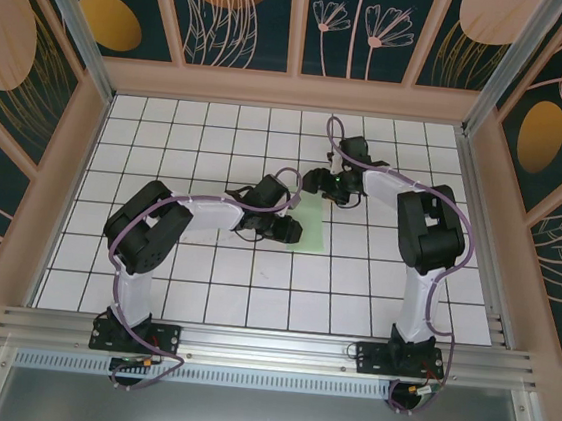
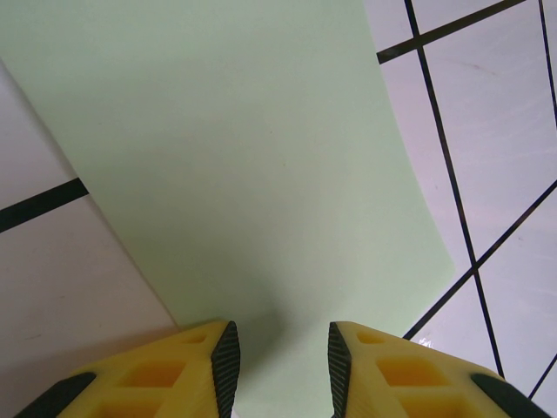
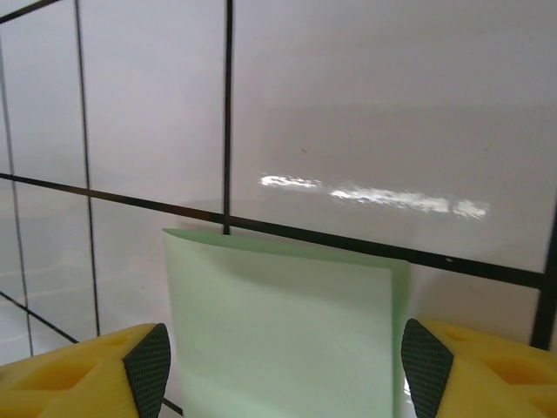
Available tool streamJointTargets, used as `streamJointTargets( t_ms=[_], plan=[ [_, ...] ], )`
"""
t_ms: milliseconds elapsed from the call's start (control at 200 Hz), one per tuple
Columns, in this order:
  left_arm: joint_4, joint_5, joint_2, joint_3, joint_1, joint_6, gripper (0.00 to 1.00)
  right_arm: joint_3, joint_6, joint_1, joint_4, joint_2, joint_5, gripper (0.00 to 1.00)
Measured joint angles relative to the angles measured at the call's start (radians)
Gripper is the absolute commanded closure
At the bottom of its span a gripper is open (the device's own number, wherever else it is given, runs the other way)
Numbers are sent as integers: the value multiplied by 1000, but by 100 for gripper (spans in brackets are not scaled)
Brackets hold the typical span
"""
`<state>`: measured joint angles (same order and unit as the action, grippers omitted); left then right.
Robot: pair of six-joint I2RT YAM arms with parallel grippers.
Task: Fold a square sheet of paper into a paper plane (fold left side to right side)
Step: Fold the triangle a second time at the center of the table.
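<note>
While left gripper (image 2: 280,366), narrowly parted, overhangs paper (image 2: 235,157), right gripper (image 3: 283,370), gaping, straddles it.

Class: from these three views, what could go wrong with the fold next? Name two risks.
1. The right tool stands open astride the square sheet of paper, whose far edge looks bowed; the fold may spring open.
2. The left tool is parted over the sheet, not pinching it, so it might slide on the glossy tiles and crease crooked.
</note>
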<state>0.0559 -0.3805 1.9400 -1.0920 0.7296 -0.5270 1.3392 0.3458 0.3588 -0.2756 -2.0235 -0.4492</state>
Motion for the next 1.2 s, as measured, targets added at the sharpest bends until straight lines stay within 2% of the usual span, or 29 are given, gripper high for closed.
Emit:
streamJointTargets(
  t_ms=[375,465,706,896,1196],
  plan=[
    [0,0,0,0,0,0,63,-26,-1,-2,11,1,-33,33],
    [0,0,-1,0,0,0,63,-43,0,-5,11,6,-51,37],
    [-2,0,-19,8,6,4,48,-108,0,-10,16,54,-97,38],
    [16,33,-112,36,8,23,41,-111,0,-11,15,69,-102,41],
    [-16,95,-312,134,14,89,38,-79,5,-15,-2,66,-139,74]
  ],
)
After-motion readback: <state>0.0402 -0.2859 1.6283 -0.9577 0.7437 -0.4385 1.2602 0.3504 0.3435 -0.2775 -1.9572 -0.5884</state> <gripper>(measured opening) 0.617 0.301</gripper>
